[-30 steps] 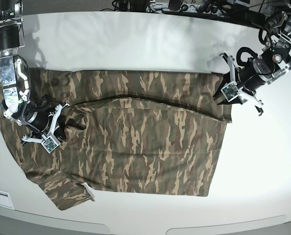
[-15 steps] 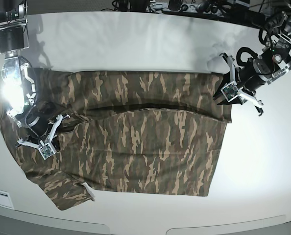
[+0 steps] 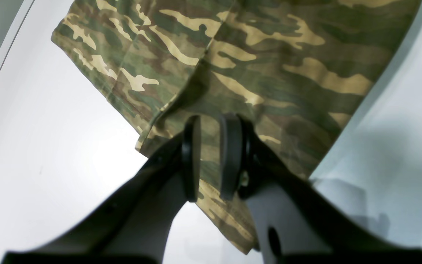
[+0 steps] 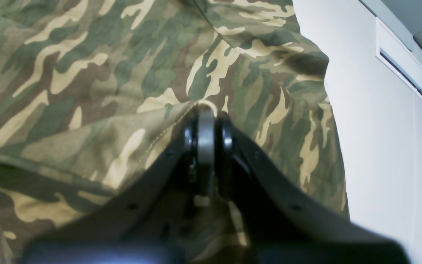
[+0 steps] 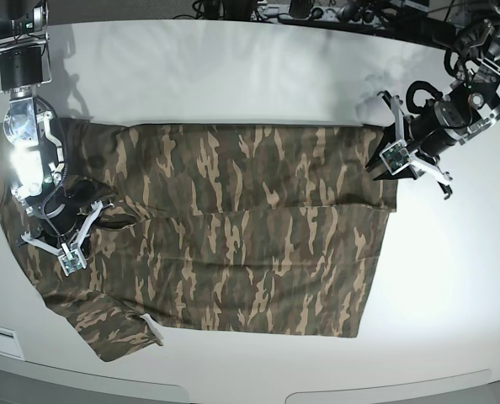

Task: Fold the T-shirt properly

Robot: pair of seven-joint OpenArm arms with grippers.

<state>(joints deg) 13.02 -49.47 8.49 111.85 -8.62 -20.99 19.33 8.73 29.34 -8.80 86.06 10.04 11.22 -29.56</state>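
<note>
The camouflage T-shirt (image 5: 233, 236) lies partly folded on the white table (image 5: 233, 84), one sleeve pointing at the front left corner. My right gripper (image 5: 98, 215) is held up above the shirt's left part. In the right wrist view a stitched edge of the T-shirt (image 4: 86, 73) tents up into the right gripper (image 4: 206, 113), whose pads stand close together on it. My left gripper (image 5: 375, 168) sits at the shirt's right edge. In the left wrist view the left gripper (image 3: 211, 157) has a narrow gap between its pads, over the hem corner of the T-shirt (image 3: 269, 55), with nothing clamped.
Bare table surrounds the shirt on all sides. Cables and dark equipment (image 5: 317, 13) line the far edge. The table's front edge (image 5: 233, 391) runs close below the shirt's hem and sleeve.
My right gripper has moved left and toward the front edge. The dark raised fold that ran across the shirt's middle has dropped flat. My left arm has stayed where it was.
</note>
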